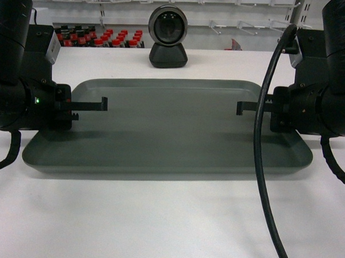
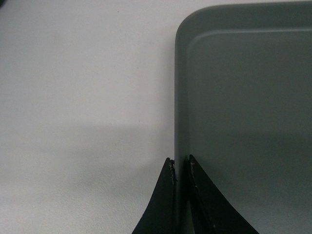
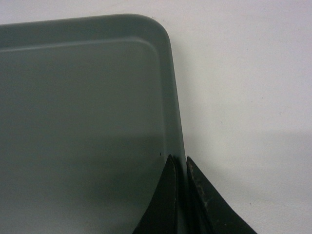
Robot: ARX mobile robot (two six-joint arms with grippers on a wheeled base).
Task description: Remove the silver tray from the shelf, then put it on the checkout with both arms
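The left gripper's [image 2: 181, 168] fingers [image 2: 161, 204] are open around the left rim of the silver tray [image 2: 243, 122], one finger outside the rim and one inside, with the thin metal edge between them. The right gripper's [image 3: 180, 165] fingers [image 3: 207, 204] straddle the tray's right rim the same way. The tray is a large matte dark grey rectangle with rounded corners and a low upturned rim, its floor smooth and bare. It lies flat on the white table [image 1: 157, 230], its long sides running across the head view. Both wrist views cut off the fingers at their bases and show only one corner of the tray each. In the head view the black arm bodies cover the tray's two short ends, and a thick black cable [image 1: 262, 166] crosses its right part. Beyond the tray's far edge stands a black round-lensed camera [image 1: 168, 35]. Behind it, red-capped bottles [image 1: 102, 39] sit on a shelf [image 1: 165, 1], blurred.
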